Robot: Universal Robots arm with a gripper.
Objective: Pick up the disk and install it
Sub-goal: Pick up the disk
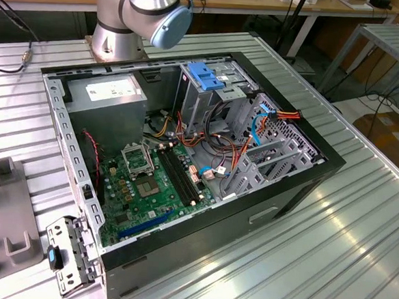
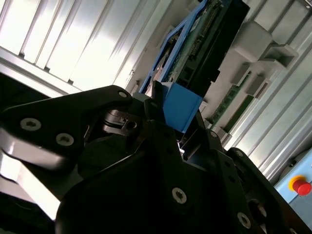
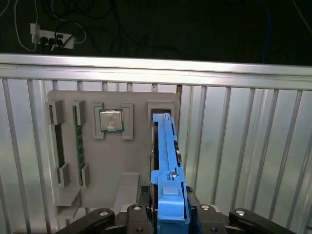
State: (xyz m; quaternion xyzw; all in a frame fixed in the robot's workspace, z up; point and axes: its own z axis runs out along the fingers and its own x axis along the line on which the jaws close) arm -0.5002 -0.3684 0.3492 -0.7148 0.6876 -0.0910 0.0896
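Your claw (image 3: 171, 212) is clamping the blue end tab (image 2: 181, 108) of the disk (image 3: 165, 151), with one finger pressing on each side, as both wrist views are showing. The disk is standing on edge, and its far end is sitting at a slot in the grey parts tray (image 3: 131, 165) on the ribbed metal table (image 3: 243, 161). I cannot tell whether it is clear of that slot.

You are holding the whole drive by one plastic end, and that is where I judge the trouble is waiting. The weight is hanging well away from the grip, so the disk may be ready to pivot or slide between the fingers on any sharp move.

If it is leaning as it leaves the slot, a rail could catch the wall and drag the tray along. That would disturb the processor chip (image 3: 111, 120) and the memory sticks (image 3: 78, 139) lying beside it.

In the exterior view, loose cables (image 1: 256, 126) are draping beside the drive cage (image 1: 219, 106) of the open computer case (image 1: 270, 209). A tilted disk would be risking a snag there, or jamming against the cage.
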